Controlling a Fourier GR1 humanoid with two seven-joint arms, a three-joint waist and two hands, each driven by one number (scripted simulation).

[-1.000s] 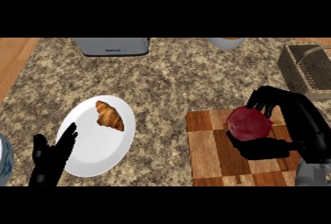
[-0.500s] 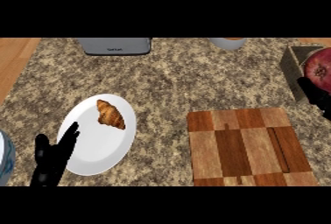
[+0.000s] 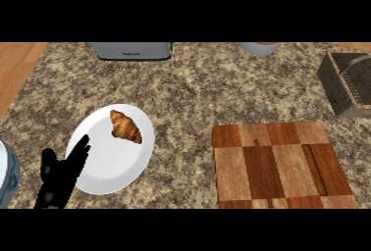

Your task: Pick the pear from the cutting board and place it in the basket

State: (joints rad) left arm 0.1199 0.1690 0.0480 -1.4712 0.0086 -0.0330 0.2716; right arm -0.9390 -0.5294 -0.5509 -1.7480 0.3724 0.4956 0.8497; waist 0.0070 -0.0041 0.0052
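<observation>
Bare cutting board, one hand in view.

The left hand (image 3: 59,179) rests at the lower left, fingers straight and holding nothing, over the edge of a white plate (image 3: 101,169) carrying a croissant (image 3: 125,126). The wooden cutting board (image 3: 282,164) lies bare on the speckled table (image 3: 210,93). The basket (image 3: 349,83) sits at the right edge; the pear is nowhere visible.

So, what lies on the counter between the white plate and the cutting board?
In the head view, nothing: only bare speckled counter separates the white plate, which carries a croissant, from the cutting board.
</observation>
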